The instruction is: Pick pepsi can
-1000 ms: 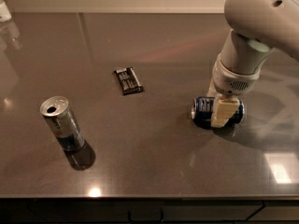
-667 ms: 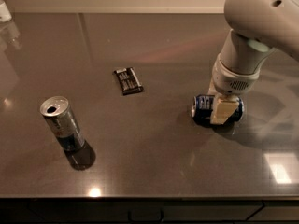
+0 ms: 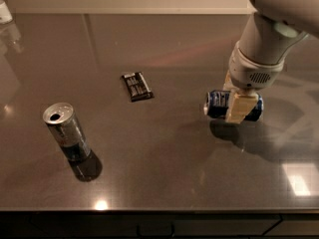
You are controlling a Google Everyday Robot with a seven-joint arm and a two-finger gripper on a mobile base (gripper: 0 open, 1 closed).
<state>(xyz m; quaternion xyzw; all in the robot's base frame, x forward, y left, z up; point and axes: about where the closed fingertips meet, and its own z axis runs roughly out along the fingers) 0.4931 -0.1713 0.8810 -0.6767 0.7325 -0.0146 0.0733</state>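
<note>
The pepsi can [image 3: 217,105] is dark blue with white print and lies on its side at the right of the dark table. My gripper [image 3: 239,108] comes down from the white arm at the upper right and is shut on the can. One cream finger [image 3: 236,109] crosses the can's front. The can hangs a little above the table, with its shadow on the surface just below.
A taller slim silver can [image 3: 66,132] stands upright at the front left. A small flat black packet [image 3: 136,85] lies near the table's middle. A white object [image 3: 5,11] sits at the far left corner. The table's front edge [image 3: 149,210] runs along the bottom.
The gripper has risen a little with the pepsi can in it; the can has left the table surface. The silver can and the packet have not moved.
</note>
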